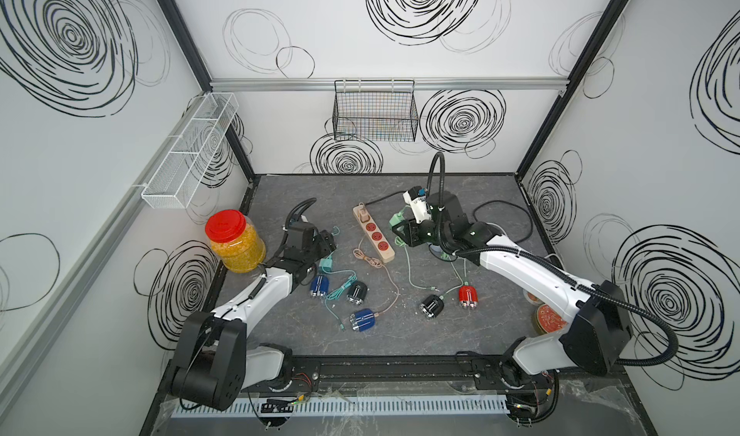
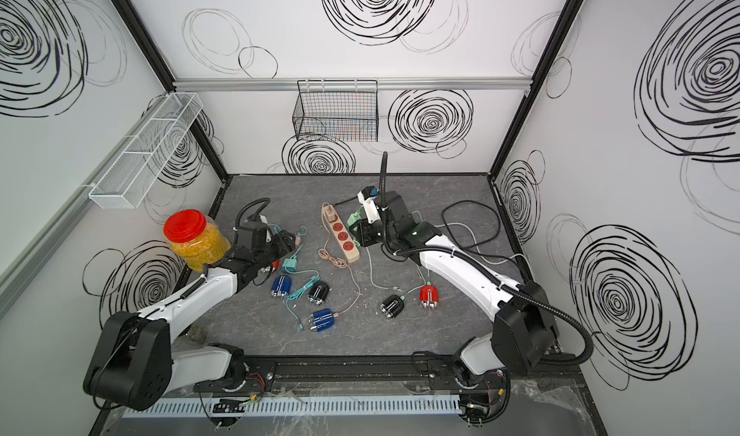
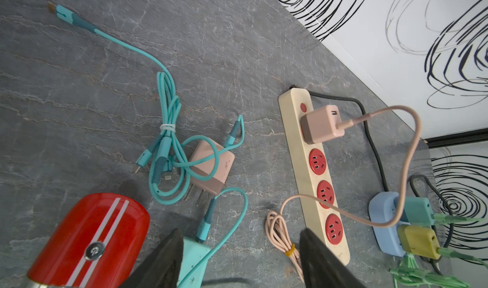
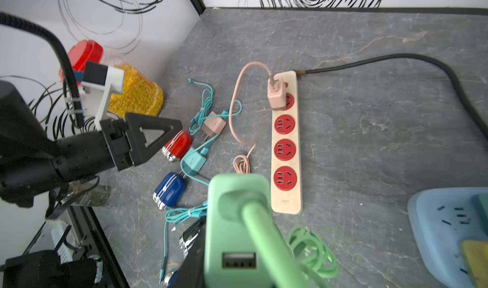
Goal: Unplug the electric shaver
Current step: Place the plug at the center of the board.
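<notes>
Reading the grey table (image 1: 400,340) as a clock face with twelve at the back wall, the cream power strip (image 1: 374,233) lies just off centre toward eleven. A pink adapter (image 1: 363,216) is plugged into the socket nearest its switch, and its three other red sockets are bare. On the strip's three o'clock side, near it but apart, the right gripper (image 1: 400,226) hangs above the table with its fingers pinching a green adapter (image 4: 237,220), held clear of the strip. A green cable (image 4: 266,247) leaves that adapter and trails across the table toward five o'clock. There the red electric shaver (image 1: 467,297) lies at four o'clock with a green cable end meeting its far end, and a black shaver (image 1: 431,306) lies just beside it on its nine o'clock side. Whether the held adapter's cable is the one reaching the red shaver, I cannot tell. The left gripper (image 3: 240,236) hovers between nine and ten o'clock, fingers spread wide and holding nothing. In the left wrist view a teal adapter (image 3: 194,255) shows in the gap beside one finger, and a second red shaver (image 3: 87,241) lies near it. A dark blue shaver (image 1: 319,286) and another black one (image 1: 357,292) lie at eight o'clock. A pink cable (image 1: 384,270) runs from the pink adapter to a blue shaver at seven (image 1: 362,320). A red-lidded jar of yellow kernels (image 1: 236,240) stands at the nine o'clock edge.
</notes>
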Tool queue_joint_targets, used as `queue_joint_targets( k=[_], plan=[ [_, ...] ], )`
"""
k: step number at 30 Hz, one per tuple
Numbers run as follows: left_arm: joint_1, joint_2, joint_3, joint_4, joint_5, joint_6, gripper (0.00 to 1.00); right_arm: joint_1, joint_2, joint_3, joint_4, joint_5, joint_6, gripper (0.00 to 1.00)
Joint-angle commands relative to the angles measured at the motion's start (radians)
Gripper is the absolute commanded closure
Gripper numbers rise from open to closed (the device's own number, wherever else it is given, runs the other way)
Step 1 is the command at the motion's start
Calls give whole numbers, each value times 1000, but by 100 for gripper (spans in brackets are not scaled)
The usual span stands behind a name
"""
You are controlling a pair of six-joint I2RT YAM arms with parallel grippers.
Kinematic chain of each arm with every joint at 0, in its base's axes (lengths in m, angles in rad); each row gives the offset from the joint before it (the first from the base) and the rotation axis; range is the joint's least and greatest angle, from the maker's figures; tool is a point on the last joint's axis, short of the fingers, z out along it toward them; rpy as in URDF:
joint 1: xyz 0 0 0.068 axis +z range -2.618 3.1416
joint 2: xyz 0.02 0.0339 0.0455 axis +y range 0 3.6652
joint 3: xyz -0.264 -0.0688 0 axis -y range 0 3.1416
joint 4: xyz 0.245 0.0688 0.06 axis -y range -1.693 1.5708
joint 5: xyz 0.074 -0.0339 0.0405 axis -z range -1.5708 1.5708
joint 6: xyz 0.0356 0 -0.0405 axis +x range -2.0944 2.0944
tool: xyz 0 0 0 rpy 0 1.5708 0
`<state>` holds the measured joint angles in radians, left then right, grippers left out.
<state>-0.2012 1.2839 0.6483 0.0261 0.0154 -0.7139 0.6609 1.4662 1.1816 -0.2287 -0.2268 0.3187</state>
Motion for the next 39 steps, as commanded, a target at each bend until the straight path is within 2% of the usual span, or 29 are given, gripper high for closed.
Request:
queue_joint_targets(
  k=[1,6,10,15,24,34,39],
  plan=[
    [-13,16,25,50,-17,0,27,-48,80,47,88,-62,17,91],
    [-23,29,24,60,-19,-2,27,-105,252,176,105,-158,55,91],
    [-24,34,19,68,-18,-4,27,-130,400,301,90,-176,57,91],
    [-26,32,10,72,-14,-9,27,-158,581,488,-61,-168,57,92],
    [-28,32,-6,84,-9,-8,27,-213,623,324,38,-172,104,92],
    [-52,64,11,93,-15,-13,27,-221,642,311,37,-162,117,91],
    [-52,82,37,78,-17,1,26,-198,678,305,32,-149,121,84]
  ],
)
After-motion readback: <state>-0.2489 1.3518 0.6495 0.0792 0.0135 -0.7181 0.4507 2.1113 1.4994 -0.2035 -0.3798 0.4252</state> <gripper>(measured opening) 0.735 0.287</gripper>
